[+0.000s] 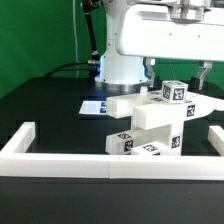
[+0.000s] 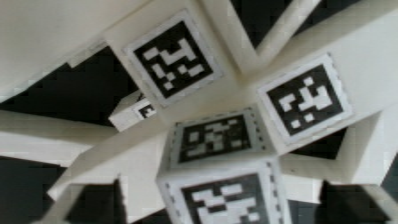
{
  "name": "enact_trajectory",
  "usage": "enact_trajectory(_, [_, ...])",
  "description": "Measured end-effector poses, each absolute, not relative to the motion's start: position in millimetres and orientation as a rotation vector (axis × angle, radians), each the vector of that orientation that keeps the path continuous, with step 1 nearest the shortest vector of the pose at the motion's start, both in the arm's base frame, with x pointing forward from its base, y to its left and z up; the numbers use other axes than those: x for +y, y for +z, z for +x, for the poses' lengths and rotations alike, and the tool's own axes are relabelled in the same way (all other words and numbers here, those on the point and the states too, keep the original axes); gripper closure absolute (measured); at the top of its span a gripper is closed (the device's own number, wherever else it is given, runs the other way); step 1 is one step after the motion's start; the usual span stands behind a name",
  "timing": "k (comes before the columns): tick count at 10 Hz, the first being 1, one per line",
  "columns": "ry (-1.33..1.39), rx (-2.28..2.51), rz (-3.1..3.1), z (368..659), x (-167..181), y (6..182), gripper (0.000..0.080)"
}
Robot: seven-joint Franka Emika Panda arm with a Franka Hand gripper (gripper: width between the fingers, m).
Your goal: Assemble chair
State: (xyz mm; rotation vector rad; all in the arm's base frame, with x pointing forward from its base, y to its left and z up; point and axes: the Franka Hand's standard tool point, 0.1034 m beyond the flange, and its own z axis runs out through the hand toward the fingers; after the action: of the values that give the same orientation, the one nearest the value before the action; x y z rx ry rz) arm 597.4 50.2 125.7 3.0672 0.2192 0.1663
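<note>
The chair (image 1: 150,122) stands partly built as a cluster of white blocky parts with black-and-white tags, right of centre on the black table. A tagged white cube sits at its top. My gripper (image 1: 178,80) hangs over that cube, with one dark finger on each side and a small gap at both sides. It is open, and nothing is held. In the wrist view the same tagged cube (image 2: 228,195) lies between the jaws of my gripper (image 2: 222,208). Beyond it, white slabs and struts carry more tags (image 2: 175,55).
A long low white rail (image 1: 60,160) runs along the front and turns back at both ends, fencing in the work area. The marker board (image 1: 95,106) lies flat behind the chair at the exterior view's left. The arm's white base (image 1: 120,65) stands at the back.
</note>
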Motion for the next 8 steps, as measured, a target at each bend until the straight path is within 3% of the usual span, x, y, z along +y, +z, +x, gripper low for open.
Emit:
enact_trajectory(2, [0.167,0.208,3.068,597.5,50.1,125.8,0.0514])
enact_trajectory(8, [0.181,-0.313,3.079,597.5,50.1,125.7,0.0514])
